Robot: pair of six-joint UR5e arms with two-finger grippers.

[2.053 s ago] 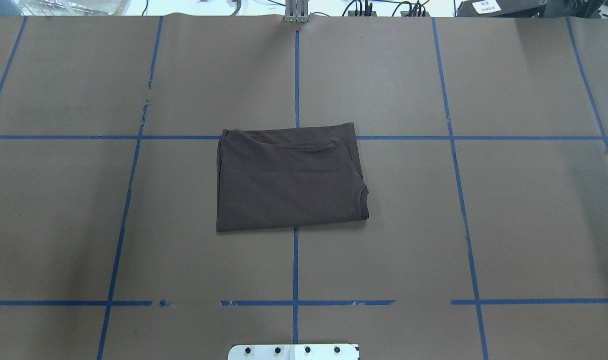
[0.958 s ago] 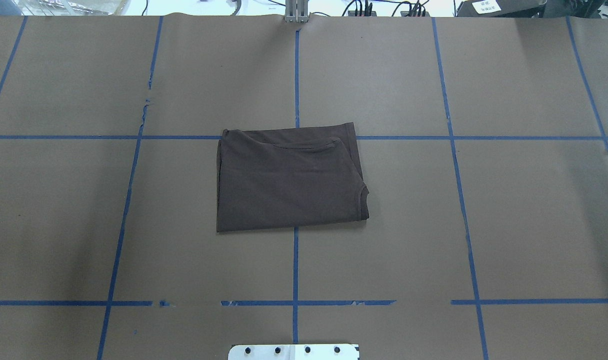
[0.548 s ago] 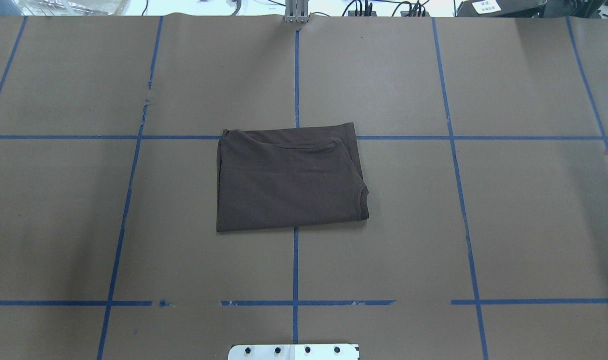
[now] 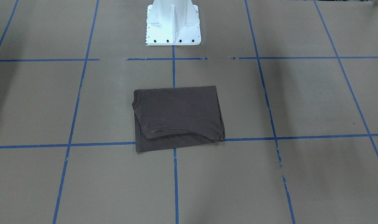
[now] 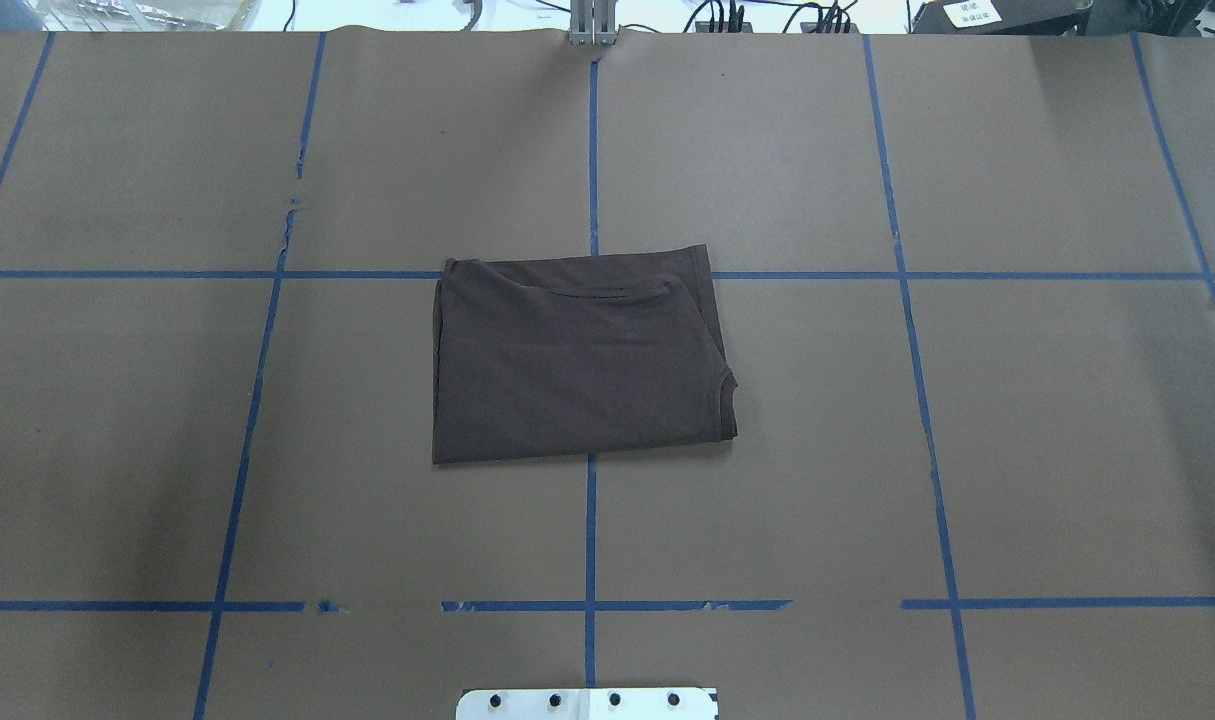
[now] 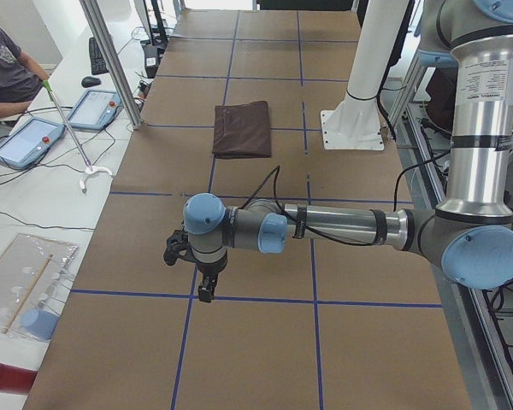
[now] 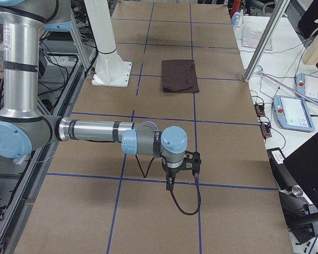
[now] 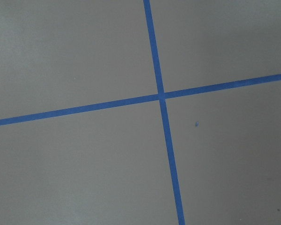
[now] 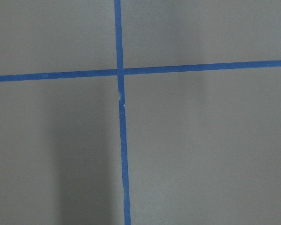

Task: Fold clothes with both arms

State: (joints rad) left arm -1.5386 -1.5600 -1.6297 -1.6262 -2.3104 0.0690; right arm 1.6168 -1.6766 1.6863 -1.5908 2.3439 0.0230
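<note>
Folded T-shirt [image 5: 577, 360] flat, just ahead of pedestal [image 4: 173, 21].
Long axis side-to-side, collar [image 5: 724, 388] toward robot's right; left pincer [image 6: 207, 290], right pincer [image 7: 169, 182]: both open, empty.

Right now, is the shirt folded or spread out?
Folded. The shirt lies as a compact rectangle, with one layer's curved hem overlapping another near its far edge and no sleeves sticking out.

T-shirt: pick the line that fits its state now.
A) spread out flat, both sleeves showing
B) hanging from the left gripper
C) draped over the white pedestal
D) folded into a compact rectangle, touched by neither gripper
D: the T-shirt lies folded into a rectangle on the table, while the left gripper and the right gripper hang over bare paper well away from it.
</note>
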